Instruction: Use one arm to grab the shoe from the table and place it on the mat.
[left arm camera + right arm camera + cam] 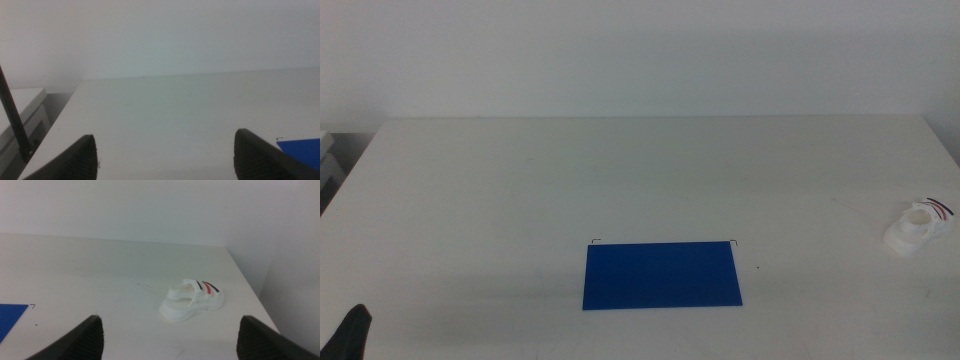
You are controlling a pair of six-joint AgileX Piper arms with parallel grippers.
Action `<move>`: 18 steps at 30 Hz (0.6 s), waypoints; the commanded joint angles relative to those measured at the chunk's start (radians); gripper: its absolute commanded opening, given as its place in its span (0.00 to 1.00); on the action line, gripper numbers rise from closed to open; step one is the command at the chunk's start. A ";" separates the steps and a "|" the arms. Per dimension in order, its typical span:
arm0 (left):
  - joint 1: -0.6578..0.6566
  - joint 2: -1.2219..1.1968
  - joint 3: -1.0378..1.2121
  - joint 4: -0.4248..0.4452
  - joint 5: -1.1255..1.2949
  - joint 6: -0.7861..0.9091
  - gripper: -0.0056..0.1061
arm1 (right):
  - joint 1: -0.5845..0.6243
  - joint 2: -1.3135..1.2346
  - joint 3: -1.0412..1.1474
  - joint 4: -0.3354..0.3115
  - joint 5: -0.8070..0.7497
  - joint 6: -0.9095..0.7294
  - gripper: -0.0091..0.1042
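Waiting before the grasp: right gripper [170, 339] spread wide (holding nothing) facing shoe [192, 300]; needing to reach, straddle, and close.

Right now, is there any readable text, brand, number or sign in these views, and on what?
None can be read.
The shoe shows only black and red stripes, no lettering.
The mat is plain blue, with small black corner marks on the table beside it, not characters.

plain white wall [640, 55] behind.
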 commanded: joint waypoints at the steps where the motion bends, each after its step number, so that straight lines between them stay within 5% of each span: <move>1: -0.004 -0.014 0.007 -0.010 -0.082 -0.005 0.89 | 0.000 -0.026 -0.002 0.006 -0.057 -0.010 0.87; 18: -0.004 -0.014 0.007 -0.010 -0.082 -0.005 0.89 | 0.000 0.405 -0.469 0.042 0.370 -0.010 0.87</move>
